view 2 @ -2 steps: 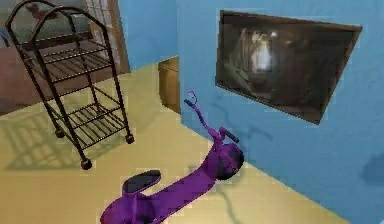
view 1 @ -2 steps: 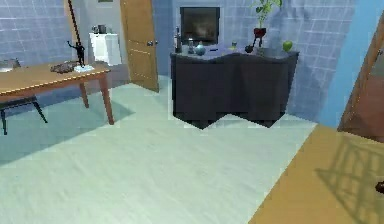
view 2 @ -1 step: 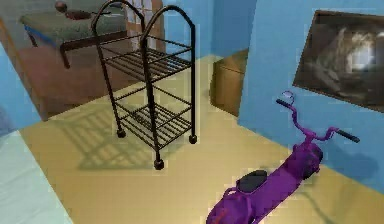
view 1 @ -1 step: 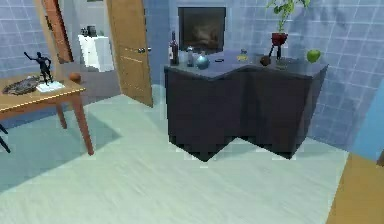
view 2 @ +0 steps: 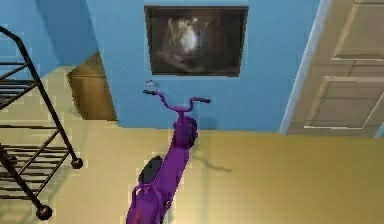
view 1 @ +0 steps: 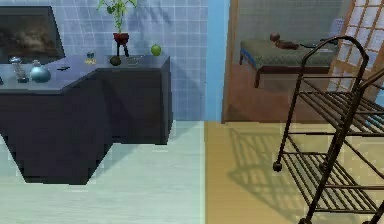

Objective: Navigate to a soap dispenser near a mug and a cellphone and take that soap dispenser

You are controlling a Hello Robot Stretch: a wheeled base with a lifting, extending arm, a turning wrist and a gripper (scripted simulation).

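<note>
Step in hand: navigation. The approach was not complete, and no grasp was due yet.

1. Target area: a dark L-shaped surface (view 1: 70, 110) stood at the forward view's left, across open floor from the robot. On its near-left end stood a pale upright thing (view 1: 17, 68), a teal rounded vessel (view 1: 38, 72) beside it, and a small dark flat thing (view 1: 63, 68) just to the right. The cluster suits the task's description, and the pale thing is judged the likeliest soap dispenser, though its shape was too small to confirm. Farther along were a potted plant (view 1: 121, 30) and a green apple (view 1: 155, 49).

2. Obstructions: a wire trolley (view 1: 330, 130) stood close at the forward view's right. The arm side view showed a purple scooter (view 2: 170, 150) on the floor below a framed picture (view 2: 196, 40).

3. Next move: the base should turn left and drive toward the surface's left end, then stop side-on so the arm can reach the cluster. The trolley warrants clearance during the turn.

4. Arm and tool: neither the arm's pose nor the tool's state, including whether it held anything, could be told.
</note>
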